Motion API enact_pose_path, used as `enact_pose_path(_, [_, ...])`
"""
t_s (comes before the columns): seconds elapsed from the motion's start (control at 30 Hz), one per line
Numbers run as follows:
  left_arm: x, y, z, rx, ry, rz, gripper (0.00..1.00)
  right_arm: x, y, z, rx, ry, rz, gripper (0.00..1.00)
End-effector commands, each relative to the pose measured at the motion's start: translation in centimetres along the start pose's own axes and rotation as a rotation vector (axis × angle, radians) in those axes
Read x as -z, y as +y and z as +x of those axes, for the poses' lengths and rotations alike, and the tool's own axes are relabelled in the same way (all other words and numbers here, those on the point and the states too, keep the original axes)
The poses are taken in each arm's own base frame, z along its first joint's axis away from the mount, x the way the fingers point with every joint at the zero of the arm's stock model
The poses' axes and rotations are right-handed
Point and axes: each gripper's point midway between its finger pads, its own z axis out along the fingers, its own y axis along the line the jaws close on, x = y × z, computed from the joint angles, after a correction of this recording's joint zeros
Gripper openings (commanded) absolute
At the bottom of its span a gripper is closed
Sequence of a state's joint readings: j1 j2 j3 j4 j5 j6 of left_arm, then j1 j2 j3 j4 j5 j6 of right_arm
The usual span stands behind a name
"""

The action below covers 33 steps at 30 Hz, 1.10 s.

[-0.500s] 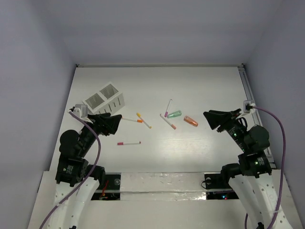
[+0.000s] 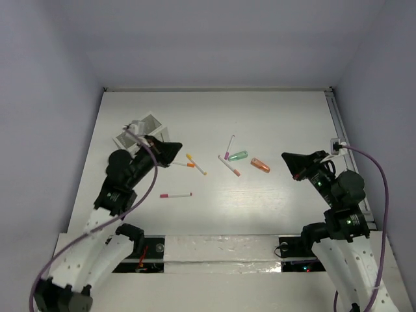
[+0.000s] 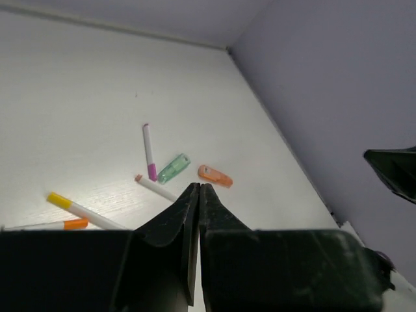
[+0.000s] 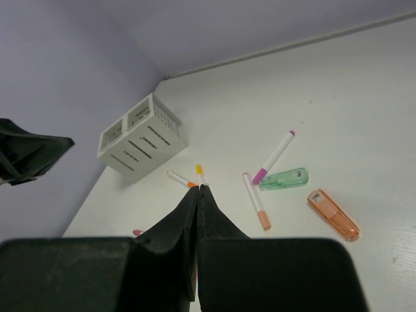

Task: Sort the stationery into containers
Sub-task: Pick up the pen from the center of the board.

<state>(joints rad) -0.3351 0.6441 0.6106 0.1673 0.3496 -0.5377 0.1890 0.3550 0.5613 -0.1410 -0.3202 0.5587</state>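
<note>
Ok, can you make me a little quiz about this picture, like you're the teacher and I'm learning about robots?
1. True or false: the left gripper is holding a pen.
2. Pick one: what colour is the short stubby capsule-like piece lying nearest the right gripper? A translucent green, B orange, C blue.
3. Count: how many thin white pens with coloured caps lie loose on the white table?

Key
1. False. Its jaws are shut together with nothing between them.
2. B.
3. Five.
</note>
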Motion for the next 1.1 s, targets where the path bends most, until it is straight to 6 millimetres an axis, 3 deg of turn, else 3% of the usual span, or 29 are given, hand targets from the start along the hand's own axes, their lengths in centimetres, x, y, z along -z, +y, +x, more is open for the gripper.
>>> enact_pose_path(0.0, [-3.8, -2.5, 1.5, -0.009, -0.001, 0.02, 0.0, -0.7, -0.9, 0.3, -0.031, -0.025, 0.015, 0.0])
enact_pose_path(0.07, [-6.9, -1.0, 2.2, -0.081, 0.005, -0.125, 0.0, -0.9, -1.9, 1.8, -0.055, -0.007, 0.029, 0.0])
enact_pose_path(0.1, [-7.9, -1.4, 3.0, -0.105, 0.026, -0.141, 0.0, -0.9, -1.9, 1.9, -0.072, -0.01, 0.019, 0.0])
enact_pose_path(0.23, [-14.0, 0.5, 4.9, -0.19, 0.112, -0.225, 0.0, -1.2, -2.5, 3.6, -0.121, 0.029, 0.024, 0.0])
enact_pose_path(0.27, [-15.9, 2.0, 7.3, -0.237, 0.185, -0.249, 0.0, -1.2, -2.7, 4.1, -0.127, 0.043, 0.022, 0.0])
enact_pose_path(0.3, [-17.5, 1.0, 6.3, -0.249, 0.179, -0.233, 0.0, -1.3, -2.3, 3.7, -0.119, 0.026, 0.002, 0.0])
enact_pose_path(0.37, [-20.5, 1.6, 7.6, -0.296, 0.227, -0.235, 0.0, -1.3, -2.2, 3.6, -0.112, 0.027, -0.003, 0.0])
enact_pose_path(0.4, [-21.4, 1.8, 7.9, -0.308, 0.238, -0.236, 0.0, -1.3, -2.3, 3.6, -0.104, 0.031, 0.004, 0.06])
enact_pose_path(0.43, [-22.1, 2.2, 8.4, -0.321, 0.253, -0.244, 0.07, -1.2, -2.2, 3.4, -0.097, 0.028, 0.005, 0.12])
enact_pose_path(0.47, [-23.1, 3.0, 10.3, -0.339, 0.294, -0.259, 0.1, -1.2, -2.1, 3.2, -0.092, 0.024, 0.001, 0.19])
enact_pose_path(0.5, [-24.2, 2.7, 9.8, -0.355, 0.29, -0.256, 0.14, -1.2, -2.0, 3.4, -0.091, 0.03, -0.005, 0.31])
enact_pose_path(0.53, [-24.7, 2.9, 10.6, -0.369, 0.309, -0.266, 0.19, -1.1, -1.9, 3.4, -0.091, 0.03, -0.012, 0.36])
enact_pose_path(0.57, [-25.0, 3.8, 13.3, -0.394, 0.378, -0.29, 0.21, -1.1, -1.8, 3.6, -0.091, 0.033, -0.019, 0.41])
enact_pose_path(0.63, [-26.1, 3.3, 13.5, -0.444, 0.377, -0.311, 0.26, -1.0, -1.8, 3.7, -0.081, 0.04, -0.024, 0.47])
enact_pose_path(0.67, [-26.5, 4.0, 15.1, -0.465, 0.409, -0.331, 0.26, -1.0, -1.7, 3.6, -0.076, 0.037, -0.027, 0.47])
enact_pose_path(0.9, [-27.7, 4.5, 17.6, -0.503, 0.456, -0.378, 0.25, -0.6, -1.2, 3.8, -0.06, 0.041, -0.058, 0.56])
enact_pose_path(1.07, [-27.9, 6.0, 19.1, -0.526, 0.483, -0.413, 0.35, -0.5, -0.9, 4.4, -0.051, 0.064, -0.084, 0.61])
